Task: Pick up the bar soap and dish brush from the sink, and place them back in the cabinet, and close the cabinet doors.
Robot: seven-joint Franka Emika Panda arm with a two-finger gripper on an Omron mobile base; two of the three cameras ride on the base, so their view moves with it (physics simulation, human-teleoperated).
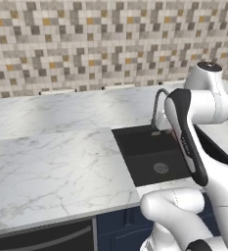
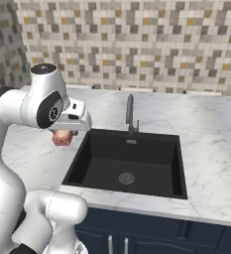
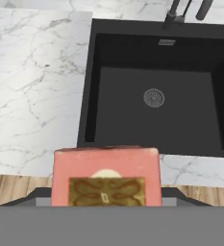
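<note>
The bar soap (image 3: 106, 180) is a small flat reddish-orange block with a paler ornamented patch on its face; it reads as rigid, light and probably slick, so a grip across its two flat sides, near the middle, is judged safest against slipping. It is out of the sink (image 3: 154, 62) and sits directly before the hand camera, in the claw (image 2: 63, 137), which hangs above the marble tabletop (image 2: 32, 144) just left of the basin in the right base view. The claw stands fairly wide and is clamped on the soap, with its fingertips hidden behind the block. The basin floor shows the round drain (image 3: 154, 98); no dish brush can be made out there.
</note>
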